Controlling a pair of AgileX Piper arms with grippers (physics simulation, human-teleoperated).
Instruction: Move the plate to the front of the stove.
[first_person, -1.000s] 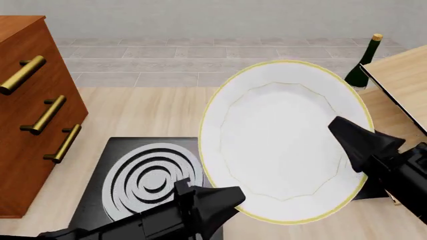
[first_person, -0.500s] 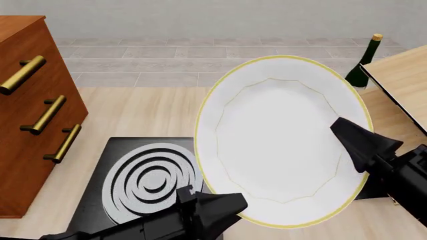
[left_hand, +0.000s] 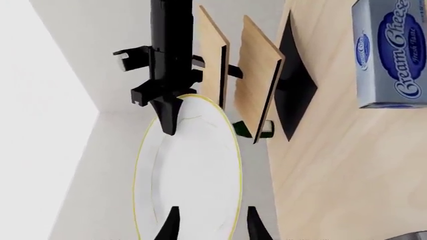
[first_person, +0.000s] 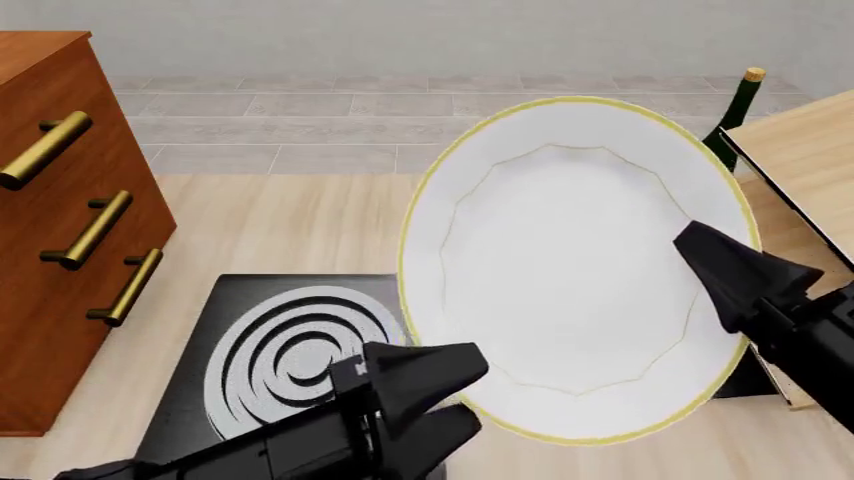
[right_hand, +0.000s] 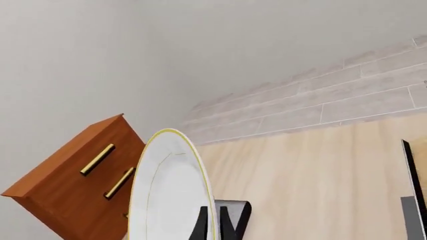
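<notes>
The white plate (first_person: 567, 270) with its yellow-gold rim hangs tilted in the air, over the stove's right edge. My right gripper (first_person: 707, 262) is shut on its right rim; in the right wrist view the two fingers (right_hand: 203, 225) pinch the plate (right_hand: 167, 190) edge. My left gripper (first_person: 474, 390) stands open at the plate's lower-left rim, one finger over the face and one outside the rim (left_hand: 213, 225). The black stove (first_person: 200, 330) lies flat at front left, its ringed burner (first_person: 300, 360) partly hidden by the plate and the left arm.
A brown drawer cabinet (first_person: 67, 230) with brass handles stands at the left. A green bottle (first_person: 731, 125) and a wooden board (first_person: 801, 150) are at the back right. A cream cheese box (left_hand: 390, 50) and a plain dark panel (left_hand: 293, 90) lie on the table.
The plate has shifted slightly up and to the right with the right gripper. The left gripper's fingers have spread apart at the plate's lower-left rim.
</notes>
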